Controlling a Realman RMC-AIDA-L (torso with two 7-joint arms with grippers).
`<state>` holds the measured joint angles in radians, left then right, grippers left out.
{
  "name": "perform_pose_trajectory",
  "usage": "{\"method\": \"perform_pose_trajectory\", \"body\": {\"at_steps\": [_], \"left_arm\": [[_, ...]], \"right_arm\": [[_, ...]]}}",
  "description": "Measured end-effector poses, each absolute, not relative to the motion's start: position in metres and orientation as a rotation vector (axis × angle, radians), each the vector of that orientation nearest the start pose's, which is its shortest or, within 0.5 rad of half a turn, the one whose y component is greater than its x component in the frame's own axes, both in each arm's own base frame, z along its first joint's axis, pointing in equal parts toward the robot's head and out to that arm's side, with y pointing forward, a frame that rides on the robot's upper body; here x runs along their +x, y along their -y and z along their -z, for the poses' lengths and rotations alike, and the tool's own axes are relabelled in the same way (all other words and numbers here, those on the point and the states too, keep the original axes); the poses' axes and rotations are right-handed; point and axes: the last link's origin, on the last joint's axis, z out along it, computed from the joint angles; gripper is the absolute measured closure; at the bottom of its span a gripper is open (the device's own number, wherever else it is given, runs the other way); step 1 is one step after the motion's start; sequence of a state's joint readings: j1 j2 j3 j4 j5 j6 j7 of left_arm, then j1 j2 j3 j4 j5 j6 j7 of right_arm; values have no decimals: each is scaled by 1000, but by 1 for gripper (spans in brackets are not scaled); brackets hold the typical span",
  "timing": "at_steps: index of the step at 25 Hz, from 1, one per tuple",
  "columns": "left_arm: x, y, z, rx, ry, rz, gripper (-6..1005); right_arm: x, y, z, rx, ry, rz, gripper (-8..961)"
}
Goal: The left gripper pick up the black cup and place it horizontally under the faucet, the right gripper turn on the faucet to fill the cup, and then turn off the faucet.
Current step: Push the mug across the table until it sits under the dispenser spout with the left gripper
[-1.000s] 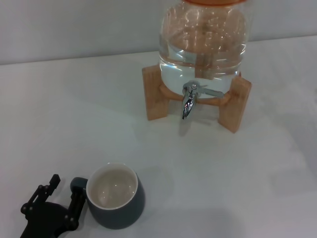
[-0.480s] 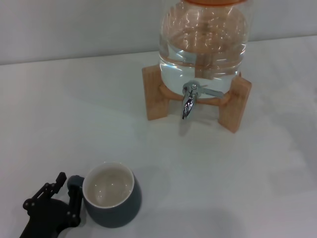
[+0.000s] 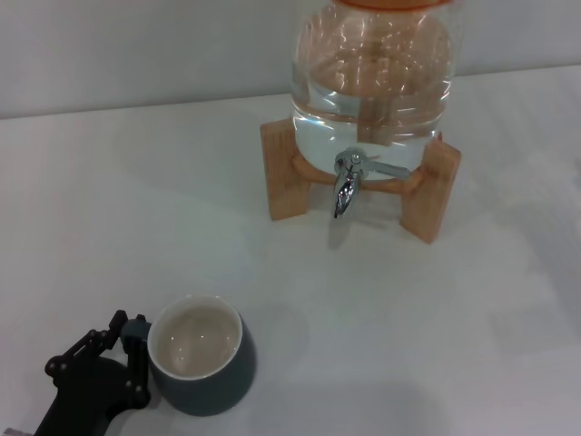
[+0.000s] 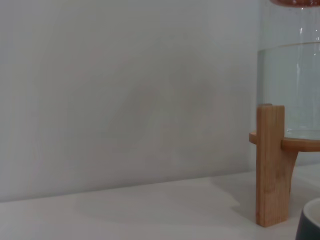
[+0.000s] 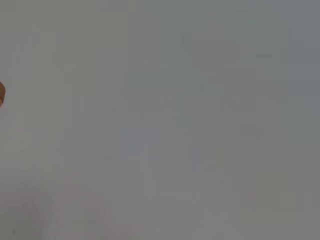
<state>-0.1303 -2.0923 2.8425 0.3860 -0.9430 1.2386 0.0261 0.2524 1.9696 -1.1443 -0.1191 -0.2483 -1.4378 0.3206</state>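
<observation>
Bench [image 3: 136, 209] of plain white meets a pale wall. Black cup [image 3: 201, 357] stands upright near its front, well short of the faucet [image 3: 347, 184]; left gripper [image 3: 127, 350] fingers straddle its handle, closing.

Even, soft overhead light; white tabletop [image 3: 436, 327] bright, shadows faint. Glare spots on the water jar [image 3: 374, 73] and the faucet [image 3: 345, 186]. Right wrist view blank grey, featureless.
</observation>
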Motion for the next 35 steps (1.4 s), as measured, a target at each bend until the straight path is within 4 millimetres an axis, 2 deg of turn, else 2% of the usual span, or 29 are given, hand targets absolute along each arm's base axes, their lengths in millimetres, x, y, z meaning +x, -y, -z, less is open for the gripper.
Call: {"method": "perform_pose_trajectory", "body": {"at_steps": [14,35], "left_arm": [[-312,-204,105,-1959,554,684,883],[-297,-221,108,-1999,507,734,886]], "right_arm": [[387,-276,-92,-1405,-373,-704,85],[386,-278,-94,-1403,-367,-704,85]]}}
